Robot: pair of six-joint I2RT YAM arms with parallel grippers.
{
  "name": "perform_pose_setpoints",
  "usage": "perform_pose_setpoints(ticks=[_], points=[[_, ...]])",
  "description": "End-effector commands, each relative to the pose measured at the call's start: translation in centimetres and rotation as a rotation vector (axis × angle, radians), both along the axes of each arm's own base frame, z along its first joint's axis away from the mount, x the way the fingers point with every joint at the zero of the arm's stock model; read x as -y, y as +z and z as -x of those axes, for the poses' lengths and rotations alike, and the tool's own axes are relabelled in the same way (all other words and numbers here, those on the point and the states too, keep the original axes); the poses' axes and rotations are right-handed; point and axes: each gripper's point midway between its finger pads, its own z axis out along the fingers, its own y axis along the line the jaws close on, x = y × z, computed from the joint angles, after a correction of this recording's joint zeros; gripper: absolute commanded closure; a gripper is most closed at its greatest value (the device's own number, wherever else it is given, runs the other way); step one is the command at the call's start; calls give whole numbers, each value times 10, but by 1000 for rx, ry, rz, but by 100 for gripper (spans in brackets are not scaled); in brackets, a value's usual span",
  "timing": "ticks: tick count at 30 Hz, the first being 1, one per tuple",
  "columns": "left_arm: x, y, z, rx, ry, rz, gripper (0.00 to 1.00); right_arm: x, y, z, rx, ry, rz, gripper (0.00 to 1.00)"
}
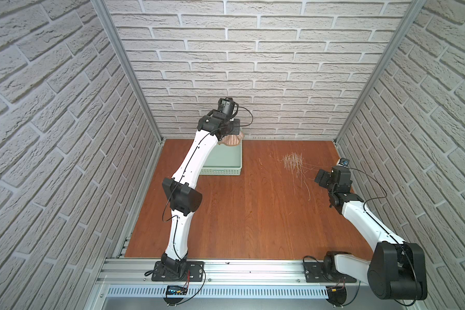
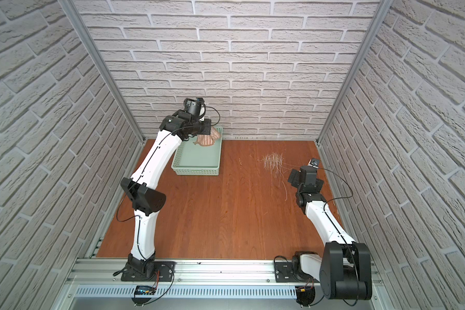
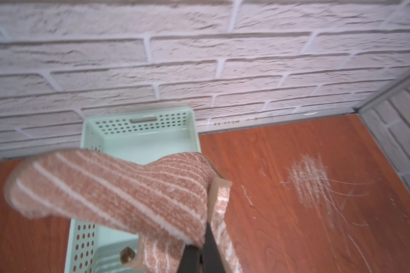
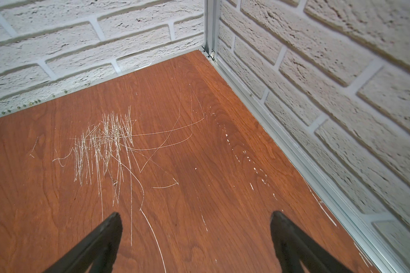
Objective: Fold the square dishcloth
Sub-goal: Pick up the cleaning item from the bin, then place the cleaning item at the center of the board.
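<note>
The square dishcloth (image 1: 231, 140) (image 2: 206, 140), tan-brown with thin cream stripes, hangs bunched over the far end of the mint-green basket (image 1: 224, 170) (image 2: 196, 170). My left gripper (image 3: 207, 228) is shut on the dishcloth (image 3: 118, 189), pinching a fold between its dark fingers, and cloth drapes on both sides of them. In both top views the left jaws show as a dark block beside the wrist. Far off by the right wall, my right gripper (image 4: 195, 219) (image 1: 321, 177) stands open over bare wood with nothing between its fingers.
The basket's perforated wall (image 3: 137, 123) stands close to the back brick wall. A patch of pale scratches (image 1: 293, 161) (image 4: 104, 144) marks the red-brown tabletop in front of the right gripper. Brick walls close in the table on three sides.
</note>
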Motion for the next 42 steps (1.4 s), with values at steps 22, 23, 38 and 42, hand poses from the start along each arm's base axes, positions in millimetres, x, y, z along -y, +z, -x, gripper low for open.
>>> perform_pose_setpoints(ticks=[22, 23, 38, 42], points=[[184, -199, 174, -344, -477, -185, 86, 14, 12, 36, -81, -138, -37, 1], [180, -207, 181, -367, -474, -175, 80, 12, 10, 36, -93, -128, -52, 1], [101, -198, 214, -285, -174, 20, 2, -44, -47, 35, -372, 37, -210, 8], [70, -202, 198, -228, 7, -10, 5, -63, -57, 27, -411, 90, -203, 10]])
